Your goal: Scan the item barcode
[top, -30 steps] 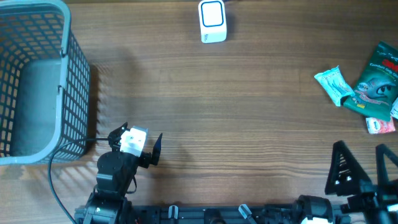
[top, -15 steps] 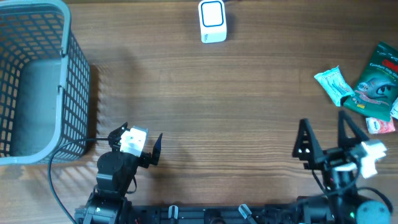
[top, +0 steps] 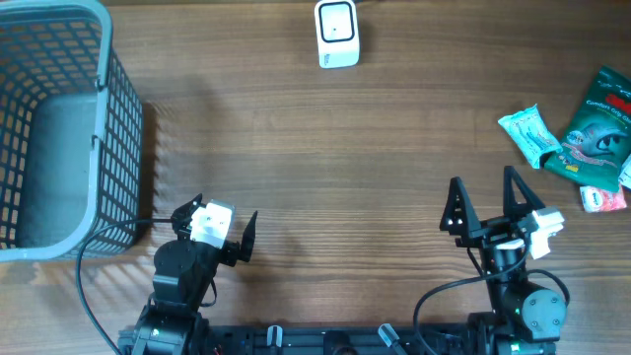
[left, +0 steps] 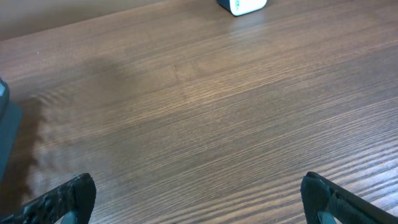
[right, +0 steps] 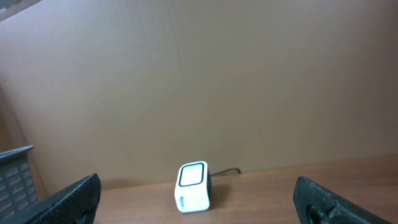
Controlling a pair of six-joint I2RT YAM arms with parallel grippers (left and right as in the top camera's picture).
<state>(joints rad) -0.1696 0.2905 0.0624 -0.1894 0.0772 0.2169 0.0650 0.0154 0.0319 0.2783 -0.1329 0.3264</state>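
A white barcode scanner (top: 336, 33) with a dark-framed window stands at the far edge of the table; it also shows in the right wrist view as the scanner (right: 193, 186), facing the camera. The items lie at the far right: a teal packet (top: 529, 135), a green pouch (top: 598, 128) and a small pink-and-white packet (top: 602, 199). My right gripper (top: 483, 187) is open and empty, left of and nearer than the items, aimed at the scanner. My left gripper (top: 223, 211) hangs open over bare wood at the near left; its fingers (left: 68, 196) hold nothing.
A grey wire basket (top: 118, 148) fills the left side, just left of my left arm. A black cable loops from the gripper past the basket's near corner back to that arm. The wooden table (top: 335, 158) stretches between both arms and the scanner.
My right arm has swung out from the near right corner, leftwards and forwards over the table, still open. The left arm has not moved.
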